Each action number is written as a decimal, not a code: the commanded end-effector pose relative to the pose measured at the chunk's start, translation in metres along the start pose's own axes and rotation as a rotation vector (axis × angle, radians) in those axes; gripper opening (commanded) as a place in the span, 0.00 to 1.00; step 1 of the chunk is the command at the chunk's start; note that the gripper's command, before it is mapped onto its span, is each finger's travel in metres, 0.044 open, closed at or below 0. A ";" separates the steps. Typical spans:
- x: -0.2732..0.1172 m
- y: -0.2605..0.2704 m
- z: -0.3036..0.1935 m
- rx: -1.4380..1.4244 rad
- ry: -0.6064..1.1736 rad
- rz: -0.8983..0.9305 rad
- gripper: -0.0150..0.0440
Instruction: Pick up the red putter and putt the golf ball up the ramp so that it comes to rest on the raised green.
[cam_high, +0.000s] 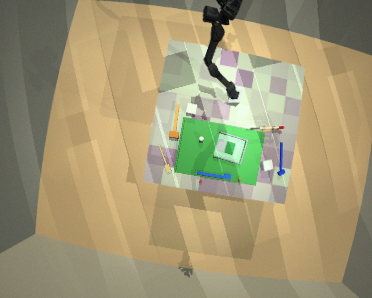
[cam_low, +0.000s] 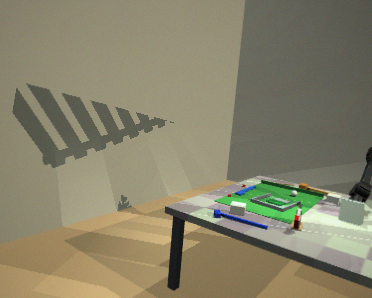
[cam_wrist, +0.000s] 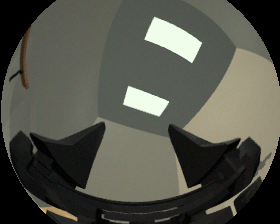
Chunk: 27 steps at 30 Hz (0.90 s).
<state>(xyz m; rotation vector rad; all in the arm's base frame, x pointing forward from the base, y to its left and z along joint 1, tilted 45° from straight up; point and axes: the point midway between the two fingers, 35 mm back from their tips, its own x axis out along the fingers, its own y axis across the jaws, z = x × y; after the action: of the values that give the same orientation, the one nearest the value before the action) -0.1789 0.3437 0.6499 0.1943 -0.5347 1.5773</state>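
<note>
The red putter (cam_high: 282, 127) (cam_low: 297, 220) lies near the right end of the green mat (cam_high: 190, 157), its red end pointing outward; its details are too small to tell. The white golf ball (cam_high: 201, 139) (cam_low: 294, 193) rests on the left part of the mat. The raised green (cam_high: 230, 148) (cam_low: 276, 202) is a small darker green patch inside a grey border. A pale grey surface beside it, on the ball's side, may be the ramp. My gripper (cam_wrist: 137, 126) is open with nothing between its fingers. The wrist view shows only walls and bright panels beyond it, no putter or ball.
A blue putter (cam_high: 281, 157) (cam_low: 242, 220) lies to the right of the mat; another blue piece (cam_high: 214, 175) (cam_low: 246, 190) lies along its far edge. An orange putter (cam_high: 176, 120) and a tan stick (cam_high: 164, 157) lie left. White blocks (cam_high: 191, 108) (cam_high: 268, 165) (cam_low: 238, 207) stand nearby.
</note>
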 end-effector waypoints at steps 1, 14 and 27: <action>0.000 0.000 -0.001 -0.002 0.001 -0.001 0.98; 0.041 -0.010 -0.117 -0.225 0.234 -0.034 1.00; 0.049 -0.058 -0.328 -0.489 0.704 -0.001 1.00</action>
<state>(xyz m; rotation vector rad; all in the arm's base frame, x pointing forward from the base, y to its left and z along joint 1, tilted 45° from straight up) -0.0887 0.5149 0.4452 -0.5643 -0.3957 1.3770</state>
